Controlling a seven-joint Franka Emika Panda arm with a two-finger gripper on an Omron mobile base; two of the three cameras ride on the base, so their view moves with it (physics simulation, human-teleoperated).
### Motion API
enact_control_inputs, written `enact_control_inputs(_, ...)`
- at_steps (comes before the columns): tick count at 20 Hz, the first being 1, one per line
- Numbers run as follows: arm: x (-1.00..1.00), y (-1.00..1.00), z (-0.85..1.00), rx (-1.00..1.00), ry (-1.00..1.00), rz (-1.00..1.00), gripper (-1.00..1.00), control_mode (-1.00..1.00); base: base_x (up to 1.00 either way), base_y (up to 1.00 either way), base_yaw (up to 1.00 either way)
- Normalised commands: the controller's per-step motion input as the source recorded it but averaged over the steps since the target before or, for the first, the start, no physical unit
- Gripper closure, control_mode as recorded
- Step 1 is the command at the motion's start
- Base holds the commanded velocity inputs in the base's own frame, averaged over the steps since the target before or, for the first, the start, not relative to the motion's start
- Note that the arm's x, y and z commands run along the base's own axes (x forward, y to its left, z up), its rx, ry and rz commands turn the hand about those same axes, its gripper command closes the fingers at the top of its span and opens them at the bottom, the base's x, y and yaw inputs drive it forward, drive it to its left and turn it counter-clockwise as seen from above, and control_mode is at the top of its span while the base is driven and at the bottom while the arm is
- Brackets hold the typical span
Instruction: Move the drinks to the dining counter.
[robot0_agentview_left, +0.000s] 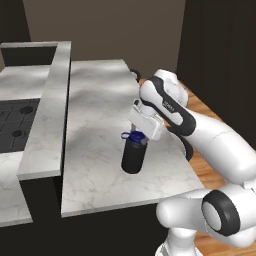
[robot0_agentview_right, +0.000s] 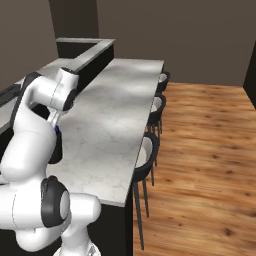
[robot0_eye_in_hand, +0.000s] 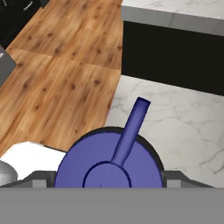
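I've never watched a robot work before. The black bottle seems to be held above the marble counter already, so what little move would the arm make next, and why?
Probably lower the bottle straight down. The black bottle is held upright above the dining counter, and the gripper sits around its blue cap, a fingertip on each side. The bottle isn't on the counter yet, so setting it down without tipping it seems sensible.

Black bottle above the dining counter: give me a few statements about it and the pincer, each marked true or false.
1. The black bottle is held upright above the dining counter. True.
2. Its cap is red. False: the cap is blue.
3. The pincer is at the bottle's top, a finger tip on each side of the cap. True.
4. The bottle lies on the wooden floor. False: it is above the marble slab.
5. Black stools stand along the counter. True.
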Motion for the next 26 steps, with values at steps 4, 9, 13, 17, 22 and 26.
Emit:
enact_control_inputs(4,0.19,0.07,-0.29,0.0,0.0,0.05,1.0,-1.0,0.0,0.0,0.0)
enact_control_inputs(9,0.04,0.05,-0.1,0.0,-0.04,0.05,1.0,-1.0,0.0,0.0,0.0)
enact_control_inputs(13,0.0,0.04,-0.14,0.0,-0.07,0.05,1.0,-1.0,0.0,0.0,0.0)
enact_control_inputs(17,0.0,0.07,-0.21,0.0,-0.07,0.05,1.0,-1.0,0.0,0.0,0.0)
enact_control_inputs(22,0.01,0.07,-0.26,0.0,-0.03,0.04,1.0,-1.0,0.0,0.0,0.0)
enact_control_inputs(26,0.13,0.1,-0.25,0.0,0.0,0.04,1.0,-1.0,0.0,0.0,0.0)
